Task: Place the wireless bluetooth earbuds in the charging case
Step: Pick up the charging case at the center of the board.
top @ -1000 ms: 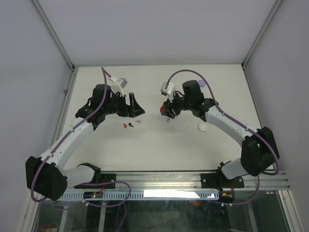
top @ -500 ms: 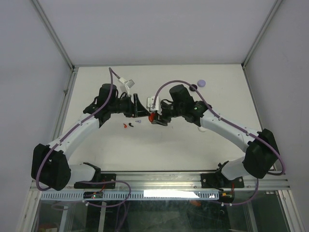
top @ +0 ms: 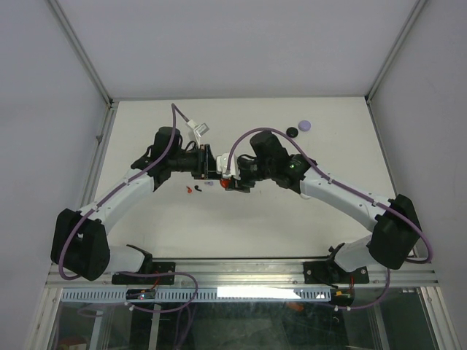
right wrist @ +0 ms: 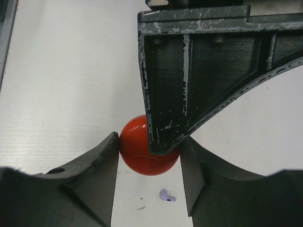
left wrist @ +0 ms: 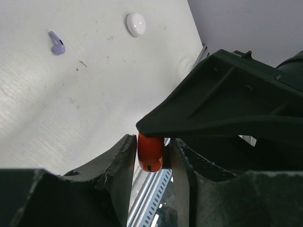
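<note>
Since pincers met, right pincer (right wrist: pixel 147 144) pinches red case (right wrist: pixel 135 153); left pincer (left wrist: pixel 152 142) narrowed around it, grip unclear.

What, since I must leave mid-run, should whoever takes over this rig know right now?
Right gripper: shut on the glossy red round charging case, held off the table.
Left gripper: fingers flank the same case; whether they grip it is unclear.
Loose on the white table: pale purple stemmed earbud, tiny red earbud, tiny black earbud.
Done: case lifted between both arms.
Left: open the case and seat the earbuds; none is gripped yet.
</note>
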{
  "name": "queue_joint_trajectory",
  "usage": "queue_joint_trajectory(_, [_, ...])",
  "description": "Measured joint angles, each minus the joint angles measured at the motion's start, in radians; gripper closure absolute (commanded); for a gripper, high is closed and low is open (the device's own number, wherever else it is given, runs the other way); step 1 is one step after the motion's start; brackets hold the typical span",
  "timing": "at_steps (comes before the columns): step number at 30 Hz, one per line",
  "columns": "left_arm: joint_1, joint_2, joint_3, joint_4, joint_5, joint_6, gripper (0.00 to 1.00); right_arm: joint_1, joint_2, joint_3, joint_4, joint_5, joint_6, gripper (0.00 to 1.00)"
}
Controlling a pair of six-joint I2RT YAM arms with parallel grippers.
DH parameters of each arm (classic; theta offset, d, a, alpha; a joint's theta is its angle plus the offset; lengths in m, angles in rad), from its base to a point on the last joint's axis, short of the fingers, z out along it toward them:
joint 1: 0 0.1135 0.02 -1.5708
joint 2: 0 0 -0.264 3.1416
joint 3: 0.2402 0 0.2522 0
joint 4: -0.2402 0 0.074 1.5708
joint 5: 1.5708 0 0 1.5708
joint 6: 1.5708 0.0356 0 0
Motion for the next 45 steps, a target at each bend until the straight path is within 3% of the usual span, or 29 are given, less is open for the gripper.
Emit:
queue_joint_trajectory(7, [0.001, 0.000, -0.014, 0.035, 0.034, -0.020, 0.66, 0.002, 0.000, 0.000, -0.002, 0.013, -0.021, 0.58])
queue_joint_trajectory(16, [0.004, 0.001, -0.035, 0.059, 0.037, -0.029, 1.00, 0.003, -0.002, -0.008, 0.000, 0.014, -0.028, 0.51])
queue_joint_trajectory(22, [0.004, -0.002, -0.046, 0.068, 0.038, -0.029, 1.00, 0.006, -0.018, -0.043, 0.040, 0.027, -0.035, 0.32])
queue_joint_trajectory(28, [0.001, -0.074, -0.072, 0.071, -0.013, -0.027, 1.00, -0.023, -0.095, -0.119, 0.135, 0.035, 0.007, 0.23])
queue_joint_trajectory(33, [0.001, -0.199, -0.115, 0.123, -0.146, -0.037, 1.00, -0.102, -0.192, -0.208, 0.296, 0.021, 0.185, 0.22])
queue_joint_trajectory(40, [0.001, -0.377, -0.225, 0.314, -0.318, -0.106, 1.00, -0.122, -0.225, -0.354, 0.628, 0.016, 0.597, 0.24])
queue_joint_trajectory(45, [0.000, -0.418, -0.299, 0.475, -0.381, -0.178, 1.00, -0.121, -0.225, -0.450, 0.873, 0.052, 0.877, 0.25])
